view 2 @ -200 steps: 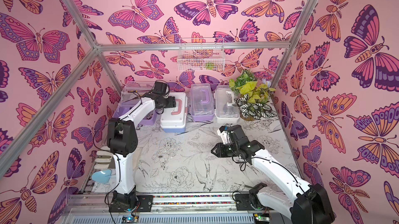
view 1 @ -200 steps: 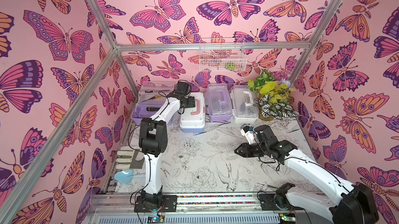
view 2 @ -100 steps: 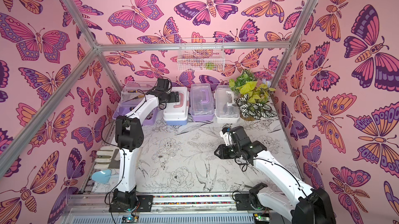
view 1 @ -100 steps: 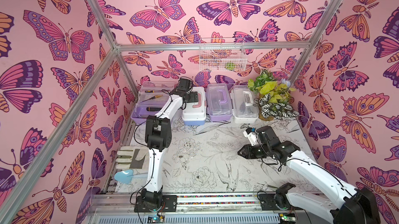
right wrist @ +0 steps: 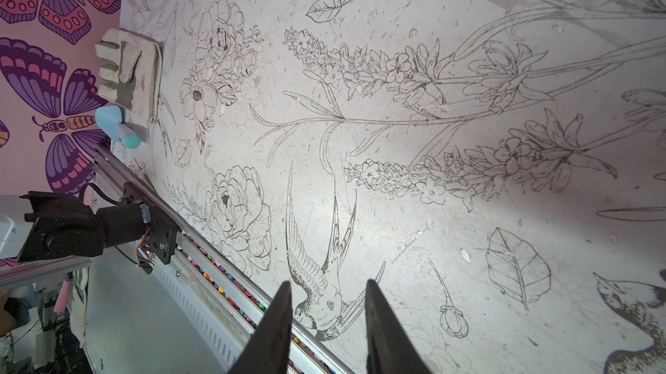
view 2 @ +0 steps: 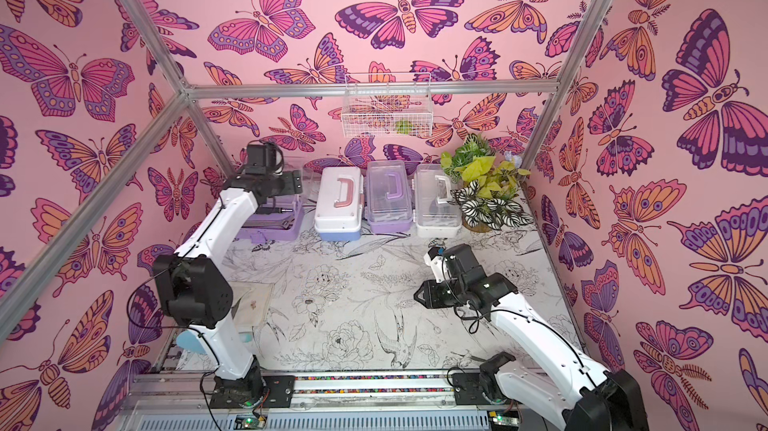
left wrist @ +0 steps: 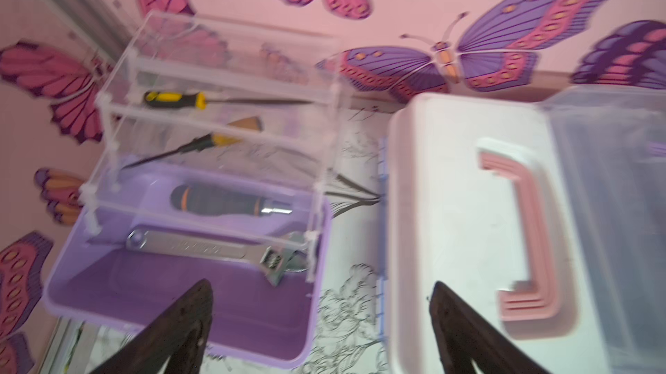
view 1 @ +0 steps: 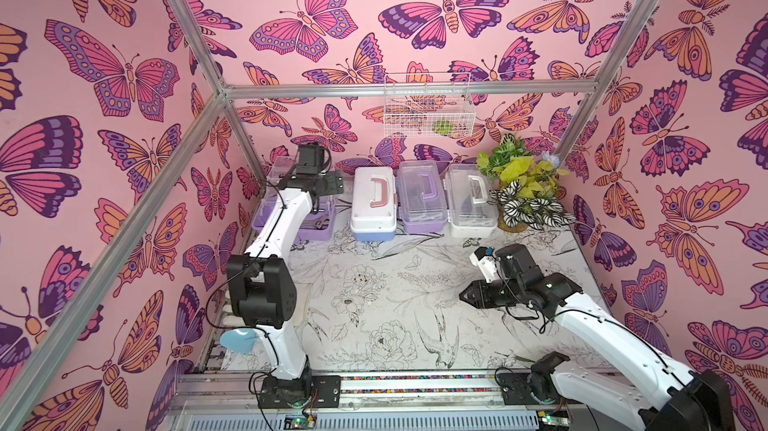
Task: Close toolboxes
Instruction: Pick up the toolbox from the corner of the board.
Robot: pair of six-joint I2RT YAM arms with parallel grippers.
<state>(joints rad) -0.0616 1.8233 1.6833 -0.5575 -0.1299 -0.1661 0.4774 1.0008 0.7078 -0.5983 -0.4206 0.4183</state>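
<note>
Lilac toolbox [left wrist: 126, 289], lid up, and blue toolbox [left wrist: 450, 192] either side beneath wide-spread, empty left end effector [left wrist: 320, 282]

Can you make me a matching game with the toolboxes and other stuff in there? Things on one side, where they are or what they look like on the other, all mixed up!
Things:
1. blue toolbox
2. white toolbox
3. wrench
4. wire basket

Clues:
A. hangs on the back wall
B. lies in the open lilac toolbox
C. stands beside the plant
D. has a pink handle

Right pairs: 1-D, 2-C, 3-B, 4-A.
</note>
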